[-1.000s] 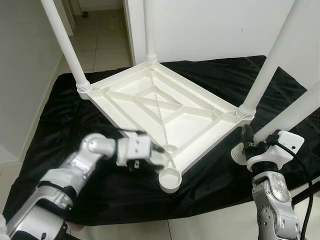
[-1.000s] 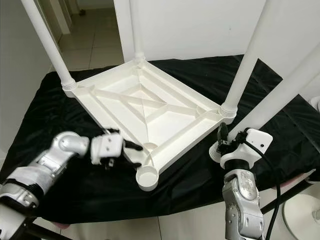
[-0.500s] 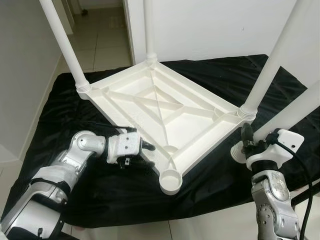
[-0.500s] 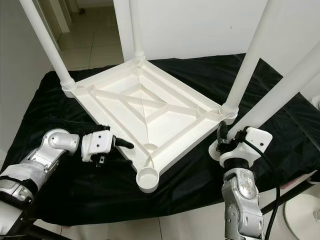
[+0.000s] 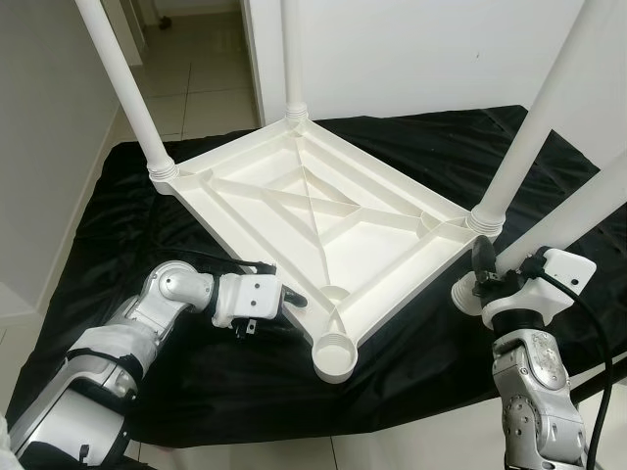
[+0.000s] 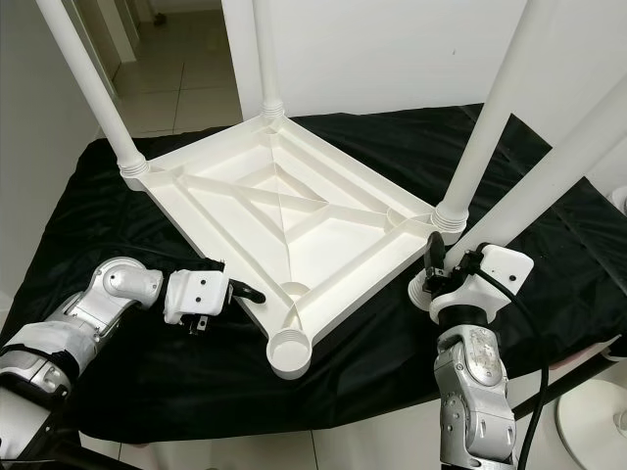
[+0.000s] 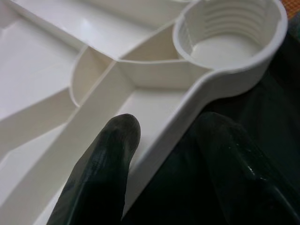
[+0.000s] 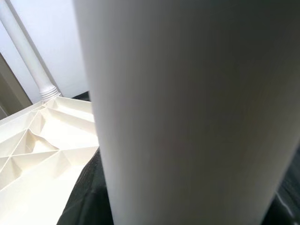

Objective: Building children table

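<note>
A white plastic table top [image 5: 323, 211] lies upside down on a black cloth. Three white legs stand screwed into its corners, at the left [image 5: 127, 88], at the back [image 5: 292, 59] and at the right [image 5: 534, 127]. The near corner socket [image 5: 334, 354] is empty, and its threads show in the left wrist view [image 7: 229, 42]. My left gripper [image 5: 286, 299] is open at the near-left rim, one finger [image 7: 103, 164] over the inside and the other outside on the cloth. My right gripper [image 5: 485, 277] is shut on the fourth leg [image 5: 588, 211], which tilts up to the right, its threaded end low beside the right corner.
The black cloth [image 5: 118, 215] covers the whole work surface, and its front edge drops off just before me. A white wall [image 5: 421, 49] rises behind, with a tiled doorway floor [image 5: 206, 78] at the back left. A white round base [image 6: 588, 416] stands on the floor at the right.
My left gripper drew back from the near corner socket and lowered onto the near-left rim. The right gripper and its leg have barely moved.
</note>
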You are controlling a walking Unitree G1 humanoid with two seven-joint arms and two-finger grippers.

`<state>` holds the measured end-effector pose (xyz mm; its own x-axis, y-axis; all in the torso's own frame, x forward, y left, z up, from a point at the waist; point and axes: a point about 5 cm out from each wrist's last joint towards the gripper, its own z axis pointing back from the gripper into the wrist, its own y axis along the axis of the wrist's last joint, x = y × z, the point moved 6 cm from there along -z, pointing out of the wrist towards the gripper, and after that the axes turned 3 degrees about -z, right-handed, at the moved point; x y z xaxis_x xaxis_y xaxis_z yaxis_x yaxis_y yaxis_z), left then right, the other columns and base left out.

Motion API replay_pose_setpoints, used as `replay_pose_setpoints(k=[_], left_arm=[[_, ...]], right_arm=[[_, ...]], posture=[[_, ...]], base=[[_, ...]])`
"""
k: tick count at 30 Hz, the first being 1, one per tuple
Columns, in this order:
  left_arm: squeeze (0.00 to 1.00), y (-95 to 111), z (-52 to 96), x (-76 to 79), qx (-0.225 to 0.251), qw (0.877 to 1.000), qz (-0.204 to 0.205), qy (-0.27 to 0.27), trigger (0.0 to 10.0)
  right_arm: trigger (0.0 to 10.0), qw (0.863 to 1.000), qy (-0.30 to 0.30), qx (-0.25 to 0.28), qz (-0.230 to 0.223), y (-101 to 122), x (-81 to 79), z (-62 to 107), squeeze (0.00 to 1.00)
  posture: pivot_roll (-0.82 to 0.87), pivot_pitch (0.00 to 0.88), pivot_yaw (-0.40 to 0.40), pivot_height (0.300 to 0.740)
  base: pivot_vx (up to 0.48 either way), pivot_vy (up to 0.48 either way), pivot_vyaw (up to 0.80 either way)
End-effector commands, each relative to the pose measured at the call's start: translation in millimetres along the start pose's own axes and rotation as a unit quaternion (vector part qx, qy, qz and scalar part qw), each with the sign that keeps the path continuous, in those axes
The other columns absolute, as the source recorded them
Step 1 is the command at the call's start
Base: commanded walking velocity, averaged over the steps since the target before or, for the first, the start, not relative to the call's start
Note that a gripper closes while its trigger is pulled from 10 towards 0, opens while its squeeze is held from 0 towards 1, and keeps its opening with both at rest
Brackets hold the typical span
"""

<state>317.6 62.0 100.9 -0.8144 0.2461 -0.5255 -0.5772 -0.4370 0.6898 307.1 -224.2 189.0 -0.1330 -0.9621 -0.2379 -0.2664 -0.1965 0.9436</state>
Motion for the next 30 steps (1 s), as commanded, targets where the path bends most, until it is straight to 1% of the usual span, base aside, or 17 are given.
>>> replay_pose_setpoints(k=[1, 3, 4, 5, 9, 20, 21, 22, 23, 24, 25, 26, 27, 28, 30], left_arm=[[0.00, -3.6, -0.7, 6.7, -0.014, 0.999, -0.008, -0.034, 10.0], [0.00, -6.3, -1.0, 9.4, -0.024, 0.998, -0.007, -0.052, 10.0], [0.00, -6.3, -1.0, 9.4, -0.024, 0.998, -0.007, -0.052, 10.0], [0.00, -9.6, -0.3, 10.4, -0.035, 0.997, -0.001, -0.068, 10.0], [0.00, -11.7, 0.0, 9.0, -0.045, 0.995, 0.003, -0.090, 10.0], [0.00, -15.0, -1.1, 13.0, -0.058, 0.990, 0.008, -0.128, 10.0], [0.00, -15.1, -0.8, 13.9, -0.058, 0.989, 0.017, -0.138, 8.6], [0.00, -15.1, -0.8, 13.9, -0.058, 0.989, 0.017, -0.138, 8.6], [0.00, -15.1, -0.5, 14.1, -0.058, 0.988, 0.019, -0.141, 5.9], [0.00, -14.8, -0.2, 13.8, -0.056, 0.988, 0.021, -0.141, 4.5], [0.00, -14.8, -0.2, 13.8, -0.056, 0.988, 0.021, -0.141, 4.5], [0.00, -14.5, -0.1, 13.4, -0.054, 0.988, 0.023, -0.141, 4.3], [0.00, -14.3, 0.0, 13.0, -0.053, 0.988, 0.025, -0.140, 3.4], [0.00, -14.4, 0.5, 12.8, -0.052, 0.989, 0.029, -0.139, 1.0], [0.00, -14.5, 0.8, 12.8, -0.051, 0.989, 0.032, -0.138, 1.0]], right_arm=[[10.0, 1.000, 0.004, 0.010, 0.003, 6.4, -1.5, 0.0, 0.00], [10.0, 1.000, 0.004, 0.011, 0.003, 7.2, -1.5, 0.3, 0.00], [10.0, 1.000, 0.004, 0.011, 0.003, 7.2, -1.5, 0.3, 0.00], [10.0, 1.000, 0.003, 0.013, 0.003, 7.8, -1.5, 1.0, 0.00], [10.0, 1.000, 0.001, 0.014, 0.003, 8.6, -0.5, 1.9, 0.00], [10.0, 1.000, -0.003, 0.017, 0.004, 10.4, -0.2, 2.8, 0.00], [10.0, 1.000, -0.005, 0.018, 0.004, 11.3, 1.1, 2.8, 0.00], [10.0, 1.000, -0.005, 0.018, 0.004, 11.3, 1.1, 2.8, 0.00], [10.0, 1.000, -0.005, 0.019, 0.005, 11.5, 1.5, 3.0, 0.00], [10.0, 1.000, -0.006, 0.019, 0.006, 11.5, 2.1, 3.3, 0.00], [10.0, 1.000, -0.006, 0.019, 0.006, 11.5, 2.1, 3.3, 0.00], [10.0, 1.000, -0.007, 0.018, 0.006, 11.4, 2.5, 3.4, 0.00], [10.0, 1.000, -0.007, 0.018, 0.007, 11.4, 2.8, 3.5, 0.00], [10.0, 1.000, -0.007, 0.018, 0.007, 11.2, 2.7, 3.4, 0.00], [10.0, 1.000, -0.007, 0.018, 0.007, 11.1, 2.6, 3.3, 0.00]], posture=[[-0.13, 0.053, 0.082, 0.740], [-0.13, 0.055, 0.086, 0.740], [-0.13, 0.055, 0.086, 0.740], [-0.13, 0.058, 0.093, 0.740], [-0.13, 0.062, 0.099, 0.740], [-0.14, 0.069, 0.117, 0.740], [-0.14, 0.069, 0.119, 0.740], [-0.14, 0.069, 0.119, 0.740], [-0.14, 0.071, 0.119, 0.740], [-0.14, 0.071, 0.119, 0.740], [-0.14, 0.071, 0.119, 0.740], [-0.14, 0.071, 0.119, 0.740], [-0.14, 0.071, 0.119, 0.740], [-0.14, 0.072, 0.119, 0.740], [-0.14, 0.072, 0.119, 0.740]], base=[[0.000, 0.000, 0.00], [0.000, 0.000, 0.00], [0.000, 0.000, 0.00], [0.000, 0.000, 0.00], [0.000, 0.000, 0.00], [0.000, 0.000, 0.00], [0.000, 0.000, 0.00], [0.000, 0.000, 0.00], [0.000, 0.000, 0.00], [0.000, 0.000, 0.00], [0.000, 0.000, 0.00], [0.000, 0.000, 0.00], [0.000, 0.000, 0.00], [0.000, 0.000, 0.00], [0.000, 0.000, 0.00]])
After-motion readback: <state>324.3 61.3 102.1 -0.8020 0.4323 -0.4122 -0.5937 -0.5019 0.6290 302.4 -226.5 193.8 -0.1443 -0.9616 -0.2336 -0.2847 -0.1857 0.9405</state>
